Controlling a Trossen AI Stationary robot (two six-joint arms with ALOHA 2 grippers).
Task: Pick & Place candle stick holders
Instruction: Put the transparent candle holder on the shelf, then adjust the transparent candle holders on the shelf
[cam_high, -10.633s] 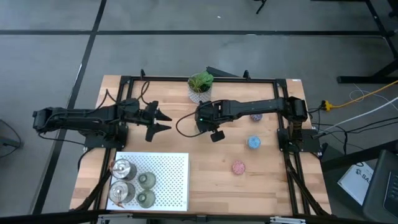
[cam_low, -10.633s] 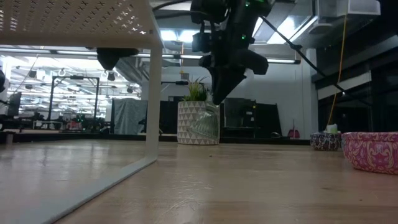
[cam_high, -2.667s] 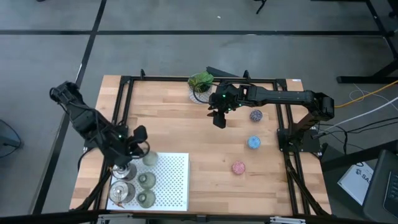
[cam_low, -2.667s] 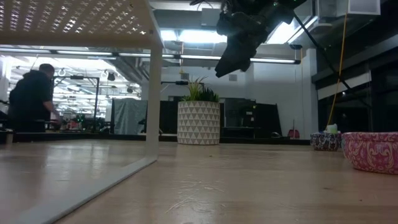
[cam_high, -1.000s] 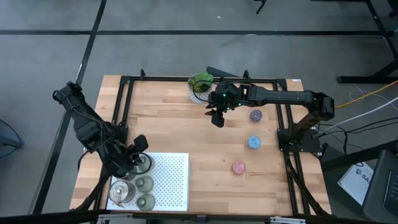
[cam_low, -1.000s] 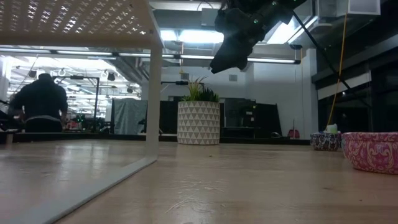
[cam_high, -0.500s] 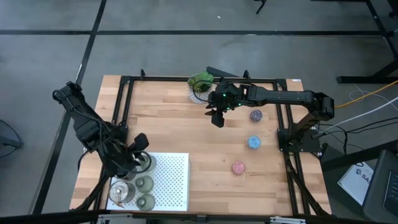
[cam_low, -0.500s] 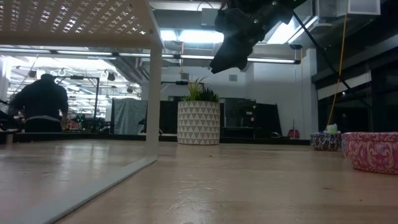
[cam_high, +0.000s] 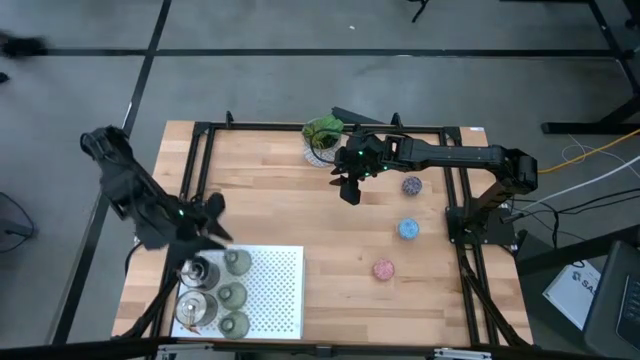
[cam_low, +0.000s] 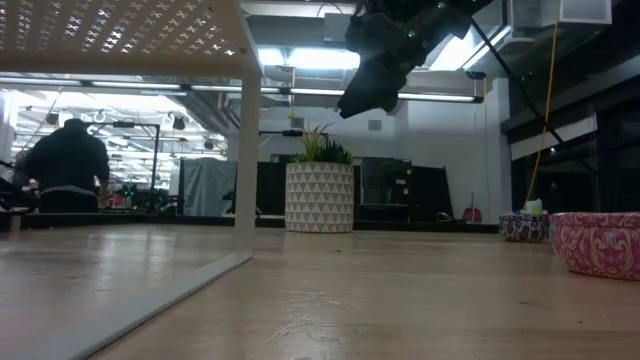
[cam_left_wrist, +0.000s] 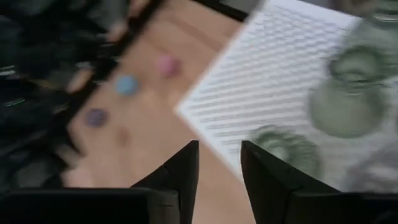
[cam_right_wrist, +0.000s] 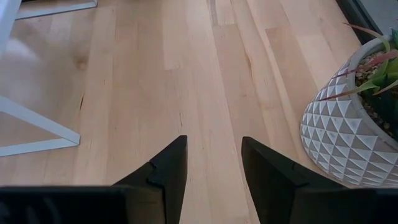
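Three olive-grey holders (cam_high: 238, 262) (cam_high: 233, 294) (cam_high: 234, 322) and two shiny silver ones (cam_high: 197, 272) (cam_high: 195, 308) stand on the white perforated stand (cam_high: 270, 290). The speckled purple (cam_high: 411, 185), blue (cam_high: 408, 229) and pink (cam_high: 384, 269) holders rest on the table at the right. My left gripper (cam_high: 218, 220) is open and empty, just beyond the stand's far left corner; the left wrist view (cam_left_wrist: 217, 168) looks down on the olive holders (cam_left_wrist: 348, 106). My right gripper (cam_high: 345, 190) is open and empty, high above the table's middle near the plant.
A green plant in a white patterned pot (cam_high: 322, 135) stands at the far edge, close to my right gripper; it also shows in the right wrist view (cam_right_wrist: 348, 130). The stand's white leg (cam_low: 248, 160) rises at the low view's left. A person (cam_low: 65, 165) is in the room behind.
My left gripper has drawn back from the olive-grey holder at the stand's far left, going up and toward the table's far edge. The holder stays standing on the stand. My right arm has kept still.
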